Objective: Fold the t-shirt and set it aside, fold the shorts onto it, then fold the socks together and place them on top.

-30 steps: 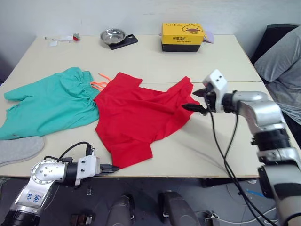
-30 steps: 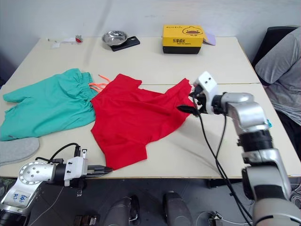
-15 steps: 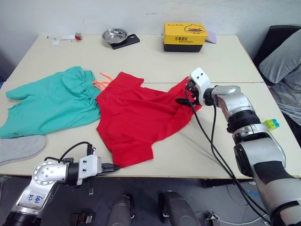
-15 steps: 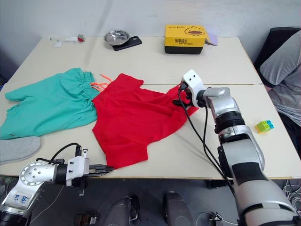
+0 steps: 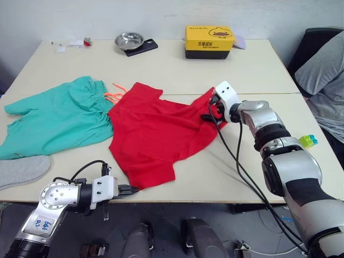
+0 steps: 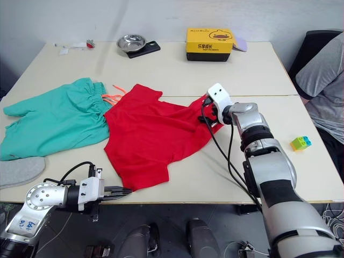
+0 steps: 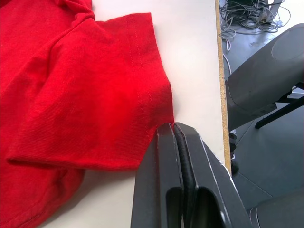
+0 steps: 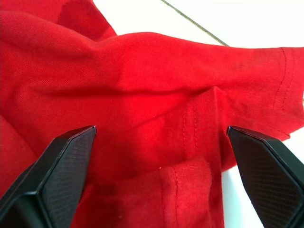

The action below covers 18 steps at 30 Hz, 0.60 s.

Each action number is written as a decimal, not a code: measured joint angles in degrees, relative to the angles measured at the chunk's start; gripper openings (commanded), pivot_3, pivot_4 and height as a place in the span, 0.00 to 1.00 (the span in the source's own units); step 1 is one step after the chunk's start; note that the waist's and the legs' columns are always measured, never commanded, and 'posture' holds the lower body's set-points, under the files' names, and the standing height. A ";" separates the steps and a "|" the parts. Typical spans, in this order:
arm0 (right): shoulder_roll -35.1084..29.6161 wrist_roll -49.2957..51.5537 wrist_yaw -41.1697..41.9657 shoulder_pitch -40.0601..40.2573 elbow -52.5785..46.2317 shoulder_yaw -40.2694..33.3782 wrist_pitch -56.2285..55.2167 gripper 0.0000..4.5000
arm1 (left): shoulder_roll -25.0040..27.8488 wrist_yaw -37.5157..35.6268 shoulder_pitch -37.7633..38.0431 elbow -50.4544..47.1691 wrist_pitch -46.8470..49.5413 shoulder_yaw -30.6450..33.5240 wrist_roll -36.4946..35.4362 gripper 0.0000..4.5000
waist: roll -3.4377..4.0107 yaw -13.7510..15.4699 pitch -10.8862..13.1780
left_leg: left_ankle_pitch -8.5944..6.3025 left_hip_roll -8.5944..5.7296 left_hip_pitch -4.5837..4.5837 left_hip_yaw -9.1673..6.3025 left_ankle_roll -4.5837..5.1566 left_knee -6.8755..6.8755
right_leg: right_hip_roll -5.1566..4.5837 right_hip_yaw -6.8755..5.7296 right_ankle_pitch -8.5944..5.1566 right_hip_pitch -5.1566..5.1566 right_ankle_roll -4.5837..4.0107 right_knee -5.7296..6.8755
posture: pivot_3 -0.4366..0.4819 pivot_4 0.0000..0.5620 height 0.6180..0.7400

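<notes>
T-shirt (image 5: 156, 134) lies crumpled mid-table, shorts (image 5: 56, 115) at its nine o'clock. To fold cleanly, both corners want firm pinches first. Right gripper (image 8: 159, 156) straddles the bottom hem, jaws wide apart. Left gripper (image 7: 175, 142) sits at six o'clock, jaws together, touching the sleeve hem.

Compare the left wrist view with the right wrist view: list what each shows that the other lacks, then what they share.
Left wrist view alone: the left gripper, fingers pressed together at the edge of a sleeve hem, the table top with its near edge, and cables on the floor beyond it.

Right wrist view alone: the right gripper, fingers spread wide over bunched, folded fabric with stitched hems, and a seam line in the table.

Both: the t-shirt, red fabric lying on the pale table.
</notes>
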 measured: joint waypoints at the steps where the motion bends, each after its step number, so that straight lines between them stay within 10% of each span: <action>1: 0.20 0.00 0.11 -0.19 0.44 -0.19 -0.05 0.96 | 0.00 0.02 0.00 0.00 0.00 0.00 0.02 0.00 | 0.00 -0.01 0.00 | 0.00 0.00 0.00 0.00 0.00 0.00 | 0.00 0.00 0.00 0.00 0.00 0.00 | 0.48 0.27 1.00; 14: 1.48 -0.28 -0.74 -1.21 3.62 -1.73 -3.52 0.01 | -0.12 0.33 -0.04 0.00 -0.01 -0.11 0.49 0.00 | 0.00 0.00 0.00 | 0.00 0.00 0.00 0.00 0.00 0.00 | -0.01 0.00 0.00 0.00 0.00 0.00 | 0.48 0.27 1.00; 18: 0.08 -0.27 1.64 -1.20 3.40 -2.03 -6.42 0.01 | -0.20 0.38 -0.25 -0.01 0.01 -0.28 0.60 0.00 | 0.00 0.05 0.00 | 0.00 -0.01 0.00 0.00 0.00 -0.01 | -0.01 0.00 0.00 0.00 0.00 -0.01 | 0.48 0.27 1.00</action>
